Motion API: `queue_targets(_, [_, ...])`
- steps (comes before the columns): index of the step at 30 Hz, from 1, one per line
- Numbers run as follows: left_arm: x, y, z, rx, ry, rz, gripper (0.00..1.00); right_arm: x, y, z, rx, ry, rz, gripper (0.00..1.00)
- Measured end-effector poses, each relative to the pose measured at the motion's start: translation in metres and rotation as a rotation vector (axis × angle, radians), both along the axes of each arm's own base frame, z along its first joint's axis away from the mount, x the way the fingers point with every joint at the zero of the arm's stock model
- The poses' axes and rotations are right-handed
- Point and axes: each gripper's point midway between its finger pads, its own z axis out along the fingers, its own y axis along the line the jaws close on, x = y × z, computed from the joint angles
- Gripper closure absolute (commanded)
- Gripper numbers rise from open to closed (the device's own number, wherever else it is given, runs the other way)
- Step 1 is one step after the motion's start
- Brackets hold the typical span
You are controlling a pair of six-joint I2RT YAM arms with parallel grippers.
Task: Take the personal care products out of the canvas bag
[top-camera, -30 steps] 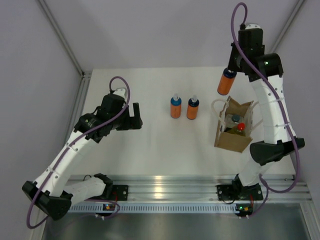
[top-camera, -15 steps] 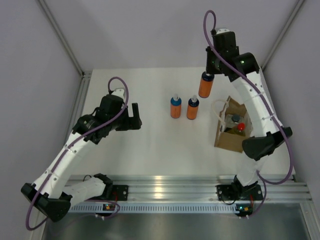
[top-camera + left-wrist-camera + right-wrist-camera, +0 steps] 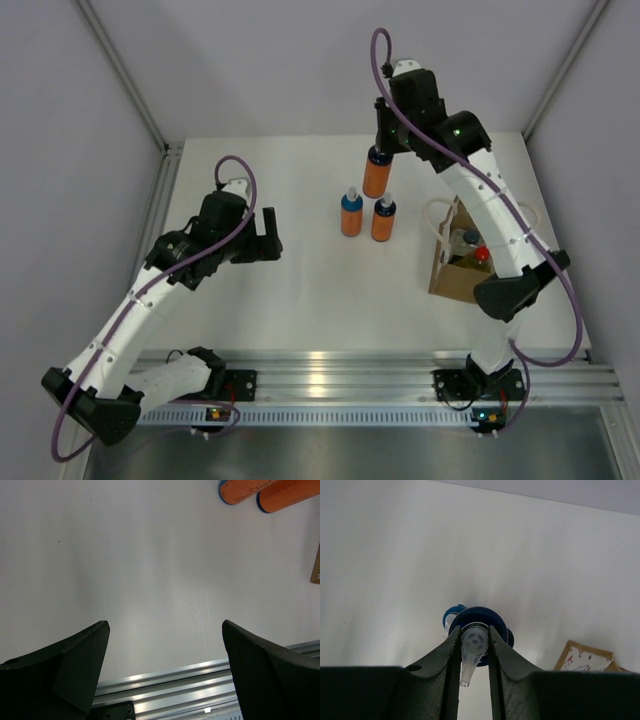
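My right gripper [image 3: 381, 140] is shut on the clear pump top [image 3: 473, 642] of an orange bottle [image 3: 376, 174] with a dark blue cap. It holds the bottle upright in the air, behind two more orange bottles [image 3: 351, 214] [image 3: 384, 219] that stand mid-table. The tan canvas bag [image 3: 466, 255] stands at the right with a clear bottle [image 3: 469, 238] and a red-capped yellow one [image 3: 481, 254] inside. My left gripper [image 3: 263, 233] is open and empty at the left; its wrist view shows the two standing bottles' bases [image 3: 243, 491].
Grey walls close in the table on the left, back and right. An aluminium rail [image 3: 380, 362] runs along the near edge, also in the left wrist view [image 3: 165, 675]. A corner of the bag [image 3: 585, 657] shows in the right wrist view.
My right gripper has carried the orange bottle left, from beside the bag to behind the two standing bottles. The left arm has not moved.
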Motion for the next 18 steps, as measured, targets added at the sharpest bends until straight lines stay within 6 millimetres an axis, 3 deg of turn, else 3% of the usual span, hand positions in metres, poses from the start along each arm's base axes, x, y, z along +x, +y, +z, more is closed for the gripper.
queue_targets(10, [0.000,0.000,-0.001,0.000,0.004,0.002,0.01,-0.005,0.031,-0.007,0.002,0.008,0.062,1.00])
queue_targets(18, [-0.001,0.001,-0.005,0.003,0.012,0.007,0.02,-0.023,0.063,-0.006,0.008,0.003,0.136,1.00])
